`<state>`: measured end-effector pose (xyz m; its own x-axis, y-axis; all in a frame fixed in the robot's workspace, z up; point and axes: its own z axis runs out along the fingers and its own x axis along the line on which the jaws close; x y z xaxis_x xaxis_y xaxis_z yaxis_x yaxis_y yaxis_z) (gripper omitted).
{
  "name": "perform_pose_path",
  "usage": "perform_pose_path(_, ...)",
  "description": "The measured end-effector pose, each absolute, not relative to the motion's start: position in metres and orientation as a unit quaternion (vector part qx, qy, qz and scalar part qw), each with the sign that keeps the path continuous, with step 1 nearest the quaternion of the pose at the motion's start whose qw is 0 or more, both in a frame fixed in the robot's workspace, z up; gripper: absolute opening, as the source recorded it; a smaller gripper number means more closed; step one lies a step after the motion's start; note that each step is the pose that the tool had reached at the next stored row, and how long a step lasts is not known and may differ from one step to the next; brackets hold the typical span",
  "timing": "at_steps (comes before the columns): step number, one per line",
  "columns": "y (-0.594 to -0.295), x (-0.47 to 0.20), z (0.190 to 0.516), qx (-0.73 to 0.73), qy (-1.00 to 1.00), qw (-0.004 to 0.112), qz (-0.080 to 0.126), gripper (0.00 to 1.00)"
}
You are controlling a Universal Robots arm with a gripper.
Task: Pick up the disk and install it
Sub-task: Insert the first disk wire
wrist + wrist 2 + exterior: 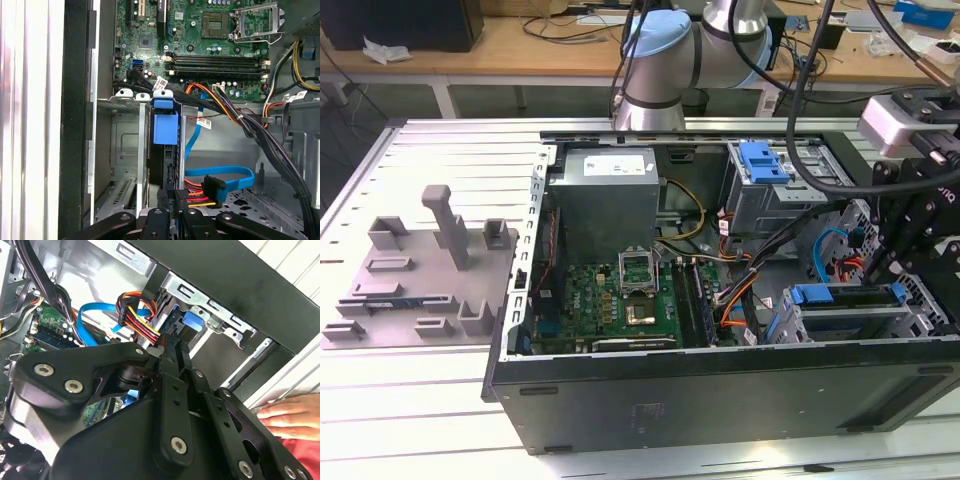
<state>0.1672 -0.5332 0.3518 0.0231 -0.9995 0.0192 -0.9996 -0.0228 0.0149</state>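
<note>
Gripper (pixel 174 196), black, two-fingered, clamped on blue-railed flat disk (pixel 165 129) standing on edge in grey metal drive cage (pixel 122 137) of open black computer case (pixel 720 400).

The disk (pixel 165 131) stands edge-on in the drive cage (pixel 122 102), its label hidden between the cage walls, the pincer (pixel 170 205) at the cage mouth is cut off by the first wrist view's edge, and a hand (pixel 292 415) beyond the cage is cropped too.
</note>
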Motion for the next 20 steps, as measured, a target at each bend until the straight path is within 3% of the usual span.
perform_pose_path(20, -0.5322, 0.1676, 0.3451, 0.715, -0.699, 0.012, 0.002, 0.16)
